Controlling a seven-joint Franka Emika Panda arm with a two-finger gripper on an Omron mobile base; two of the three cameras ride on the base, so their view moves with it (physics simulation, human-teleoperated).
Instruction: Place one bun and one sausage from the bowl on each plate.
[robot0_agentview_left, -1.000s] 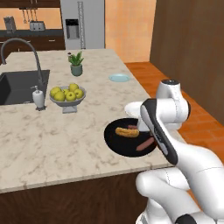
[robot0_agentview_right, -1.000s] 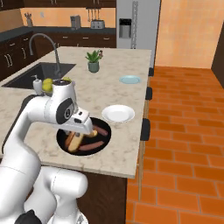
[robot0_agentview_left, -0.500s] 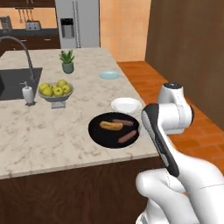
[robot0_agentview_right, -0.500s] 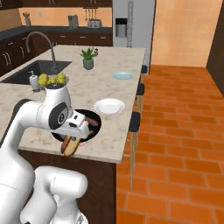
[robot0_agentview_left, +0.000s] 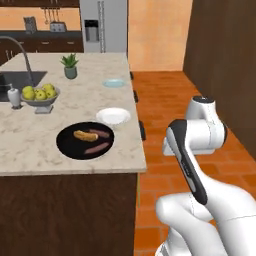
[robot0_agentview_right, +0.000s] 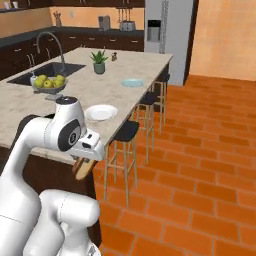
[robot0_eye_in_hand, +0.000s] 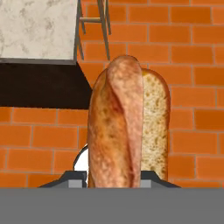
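My gripper (robot0_eye_in_hand: 113, 178) is shut on the orange-brown bun (robot0_eye_in_hand: 122, 127), which stands up between the fingers over the brick floor, past the counter's corner. From the right base camera, that bun (robot0_agentview_right: 82, 168) hangs below the hand beside the counter's edge. On the counter, the black bowl (robot0_agentview_left: 64, 144) holds the yellowish bun (robot0_agentview_left: 85, 135) and two sausages (robot0_agentview_left: 102, 133) (robot0_agentview_left: 96, 148). The white plate (robot0_agentview_left: 113, 116) (robot0_agentview_right: 100, 112) lies just beyond the bowl. Farther back is the pale blue plate (robot0_agentview_left: 114, 83) (robot0_agentview_right: 132, 82).
A grey footed bowl of yellow-green fruit (robot0_agentview_left: 40, 94) (robot0_agentview_right: 48, 82) stands by the sink (robot0_agentview_right: 42, 73), with a soap bottle (robot0_agentview_left: 15, 96) next to it. A potted plant (robot0_agentview_left: 70, 66) is at the back. Bar stools (robot0_agentview_right: 125, 133) line the counter's right side over open brick floor (robot0_agentview_right: 200, 150).
The whole scene has slid left as the base drove right. The hand with the bun was over the bowl; it is now off the counter, above the floor.
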